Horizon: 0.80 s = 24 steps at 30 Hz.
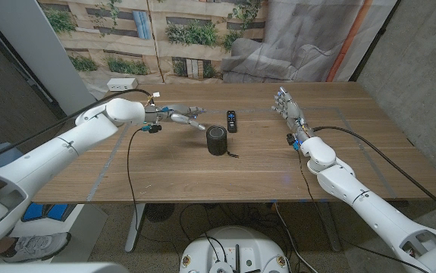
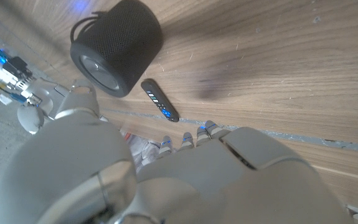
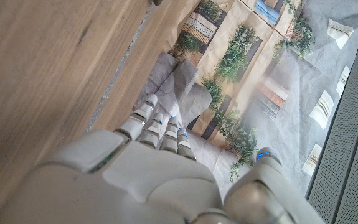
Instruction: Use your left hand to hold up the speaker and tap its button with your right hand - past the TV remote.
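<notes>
The speaker (image 1: 217,140), a dark round cylinder, stands upright on the wooden table (image 1: 172,171) near its middle, untouched. The left hand (image 1: 181,117) reaches toward it with fingers (image 1: 197,125) stretched out and holding nothing, tips just short of the speaker. The right hand (image 1: 290,110) stands on edge well apart, fingers straight, empty. The TV remote (image 1: 232,120) lies just behind the speaker.

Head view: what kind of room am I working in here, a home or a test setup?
Probably a lab or test bay, not a home: a printed backdrop of shelves and plants hangs behind the wooden table, a bare concrete wall stands beside it, and cables trail across the tabletop.
</notes>
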Each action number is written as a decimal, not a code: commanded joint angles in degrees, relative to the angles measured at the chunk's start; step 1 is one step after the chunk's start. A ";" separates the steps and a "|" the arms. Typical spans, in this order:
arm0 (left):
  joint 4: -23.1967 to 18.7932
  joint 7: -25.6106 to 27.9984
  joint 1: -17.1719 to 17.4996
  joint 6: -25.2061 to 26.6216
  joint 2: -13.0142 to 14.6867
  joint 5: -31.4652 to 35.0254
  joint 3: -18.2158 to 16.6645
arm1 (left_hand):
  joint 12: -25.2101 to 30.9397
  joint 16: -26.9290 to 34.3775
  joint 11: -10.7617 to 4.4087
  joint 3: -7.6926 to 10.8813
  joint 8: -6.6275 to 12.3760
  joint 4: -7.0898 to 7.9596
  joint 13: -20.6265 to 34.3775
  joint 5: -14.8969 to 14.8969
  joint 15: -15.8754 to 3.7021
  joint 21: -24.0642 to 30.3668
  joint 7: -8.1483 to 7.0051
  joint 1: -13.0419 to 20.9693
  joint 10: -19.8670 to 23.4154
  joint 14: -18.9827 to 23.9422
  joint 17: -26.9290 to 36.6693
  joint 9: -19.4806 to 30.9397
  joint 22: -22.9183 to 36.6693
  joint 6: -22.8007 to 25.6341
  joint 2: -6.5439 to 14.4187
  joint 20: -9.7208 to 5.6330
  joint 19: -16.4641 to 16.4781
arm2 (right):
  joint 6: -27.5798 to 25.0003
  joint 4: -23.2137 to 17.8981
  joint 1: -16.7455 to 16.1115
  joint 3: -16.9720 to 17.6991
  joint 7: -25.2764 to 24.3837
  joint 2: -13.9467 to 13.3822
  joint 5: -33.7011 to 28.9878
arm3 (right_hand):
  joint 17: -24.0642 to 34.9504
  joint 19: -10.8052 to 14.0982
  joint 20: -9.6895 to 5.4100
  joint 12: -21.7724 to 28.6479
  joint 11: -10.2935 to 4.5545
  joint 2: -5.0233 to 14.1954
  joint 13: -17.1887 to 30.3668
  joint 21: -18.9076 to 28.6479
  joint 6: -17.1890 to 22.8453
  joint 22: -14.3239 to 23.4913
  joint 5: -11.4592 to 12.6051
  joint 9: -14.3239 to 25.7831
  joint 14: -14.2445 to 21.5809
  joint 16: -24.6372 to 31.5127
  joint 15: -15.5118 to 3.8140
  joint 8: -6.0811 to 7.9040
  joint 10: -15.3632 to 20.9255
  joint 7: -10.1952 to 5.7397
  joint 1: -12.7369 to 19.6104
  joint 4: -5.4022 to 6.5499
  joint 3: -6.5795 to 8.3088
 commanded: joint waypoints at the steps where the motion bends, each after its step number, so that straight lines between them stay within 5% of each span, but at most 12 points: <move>1: 3.78 3.66 2.08 -3.53 -1.06 -3.71 -1.98 | 0.54 0.26 -0.90 0.07 0.42 0.57 -0.05 -0.06 -0.76 0.54 -0.07 -1.45 0.21 -3.01 -0.05 -0.05 0.15 1.09 0.46 -0.88 0.13 | -1.02 0.21 0.66 -0.30 -2.19 0.51 -1.58 | 0.16 -0.03 -0.21 0.00 0.22 0.25 0.08 -0.04 0.33 0.11 -0.01 -0.01 -0.12 -0.22 0.28 -0.05 0.48 -0.19 -0.06 0.16 -0.16; 15: 8.30 12.96 5.66 -8.19 -6.55 -7.40 -3.96 | 0.85 0.61 -2.05 -0.22 0.20 2.99 -0.15 0.34 -2.00 1.14 -0.27 -6.74 2.70 -0.49 -0.04 -0.08 0.17 3.30 4.25 -1.59 2.75 | 1.08 3.42 1.57 0.11 -1.47 1.58 -0.51 | 0.24 0.51 -0.58 0.44 0.18 0.27 0.08 0.15 1.20 0.11 -0.07 -0.02 0.83 0.17 -0.08 0.23 1.77 -0.04 -0.50 0.38 -0.42; 24: 9.41 20.24 8.13 -8.73 -9.60 -9.24 -5.48 | 0.98 0.63 -2.81 0.02 0.57 2.77 -0.23 0.56 -2.69 1.30 0.03 -7.84 4.52 1.66 -0.22 -0.13 0.12 5.95 5.34 -2.00 4.53 | -0.11 3.80 2.08 0.23 -0.99 1.74 0.67 | 0.27 0.90 -0.77 0.61 0.33 0.42 0.07 0.25 1.88 0.10 -0.06 -0.03 1.18 0.28 -0.34 0.39 2.45 -0.29 -0.68 0.51 -0.49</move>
